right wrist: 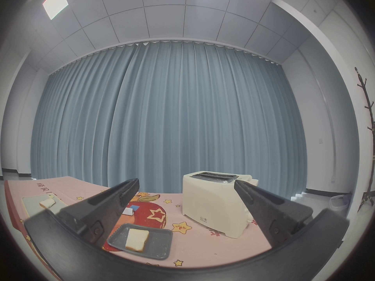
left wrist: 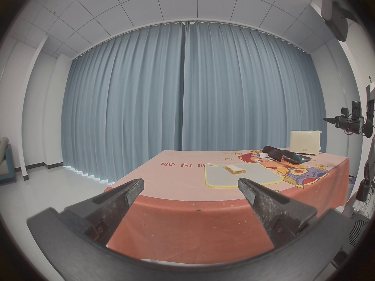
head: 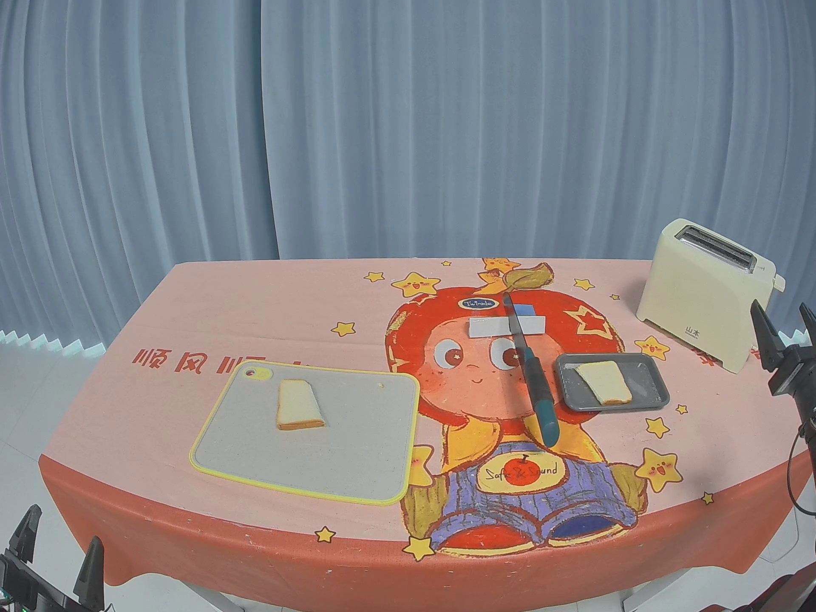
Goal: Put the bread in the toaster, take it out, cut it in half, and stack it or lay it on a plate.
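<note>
My left tool (head: 64,529) hangs low, off the near left corner of the table (head: 255,316), which is covered by a pink cloth printed with a cartoon child and yellow stars. Its two black fingers are spread wide with nothing between them. My right tool (head: 779,308) sits at the table's right side, near the cream two-slot toaster (head: 705,291) standing at the far right. Its fingers are likewise spread and bare.

One pale, wedge-shaped half slice of bread (head: 299,405) lies flat on the grey cutting board with a yellow rim (head: 357,452), toward the board's far left part. The second half slice (head: 605,382) lies flat in the small dark grey rectangular tray (head: 650,384), which sits right of centre between the board and the toaster.

A knife with a teal handle (head: 537,388) lies just left of the tray, with its handle toward me. Its blade points away across a small white and blue block (head: 489,326). I think the blade rests on that block, but I cannot be sure. A grey-blue pleated curtain (head: 408,104) hangs behind the table.
</note>
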You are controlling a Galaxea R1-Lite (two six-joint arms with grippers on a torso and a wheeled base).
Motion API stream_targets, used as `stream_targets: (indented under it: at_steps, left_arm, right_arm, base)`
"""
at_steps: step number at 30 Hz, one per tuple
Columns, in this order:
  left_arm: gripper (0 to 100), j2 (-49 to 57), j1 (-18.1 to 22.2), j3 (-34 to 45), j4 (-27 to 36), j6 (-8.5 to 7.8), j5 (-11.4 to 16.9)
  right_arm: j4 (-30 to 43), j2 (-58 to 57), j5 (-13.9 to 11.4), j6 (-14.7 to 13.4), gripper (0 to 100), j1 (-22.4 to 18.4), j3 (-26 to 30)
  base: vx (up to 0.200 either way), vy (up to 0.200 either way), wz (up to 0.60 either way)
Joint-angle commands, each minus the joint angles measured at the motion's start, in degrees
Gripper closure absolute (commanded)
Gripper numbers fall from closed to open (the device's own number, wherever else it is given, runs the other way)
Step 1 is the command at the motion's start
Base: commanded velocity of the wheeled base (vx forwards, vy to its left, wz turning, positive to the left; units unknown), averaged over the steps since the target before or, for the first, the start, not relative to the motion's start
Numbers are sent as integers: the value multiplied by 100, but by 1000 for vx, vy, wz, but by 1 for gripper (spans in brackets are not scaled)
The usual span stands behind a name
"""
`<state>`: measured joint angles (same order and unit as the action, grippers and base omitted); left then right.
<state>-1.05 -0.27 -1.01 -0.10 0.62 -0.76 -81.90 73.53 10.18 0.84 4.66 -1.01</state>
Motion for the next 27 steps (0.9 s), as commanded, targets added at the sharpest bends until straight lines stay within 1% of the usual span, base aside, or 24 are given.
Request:
stream_targets:
  at_steps: [1,2,3,4,5,6,7,9,12,16,22,25,27]
  left_arm:
    - [0,-9,0,101,1,-1,-4]
    - [0,-9,0,101,1,-1,-4]
    - [0,-9,0,101,1,-1,-4]
    - [0,-9,0,101,1,8,-4]
    - [0,-9,0,101,1,8,-4]
    - [0,-9,0,101,-8,-1,-4]
    - [0,-9,0,101,1,8,-4]
    - [0,-9,0,101,1,8,-4]
    - [0,-9,0,101,-8,-1,-4]
    - [0,-9,0,101,1,8,-4]
    - [0,-9,0,101,1,-1,-12]
    - [0,-9,0,101,1,-1,-4]
    - [0,-9,0,101,-8,-1,-4]
  right_arm:
    - [473,-682,-7,65,0,-114,92]
    - [473,-682,-7,65,0,-114,92]
    - [939,-1016,-34,65,0,-114,92]
    - [1202,-1210,-42,57,0,-114,92]
    - [1202,-1210,-42,57,0,-114,92]
    - [1528,-1438,-60,57,0,-105,92]
    - [1993,-1746,-148,57,0,-114,75]
    - [2389,-2001,-244,57,0,-114,40]
    - [2881,-2352,-297,39,0,-105,-48]
    - [3057,-2625,-411,4,0,-97,-22]
    - [3206,-3047,-332,21,0,-132,48]
    - [3549,-3328,-403,30,0,-237,40]
    - [3953,-3627,-447,30,0,-255,5]
  base:
    - [0,0,0]
    - [0,0,0]
    - [0,0,0]
    - [0,0,0]
    - [0,0,0]
    - [0,0,0]
    - [0,0,0]
    - [0,0,0]
    - [0,0,0]
    - [0,0,0]
    - [0,0,0]
    - [0,0,0]
    - [0,0,0]
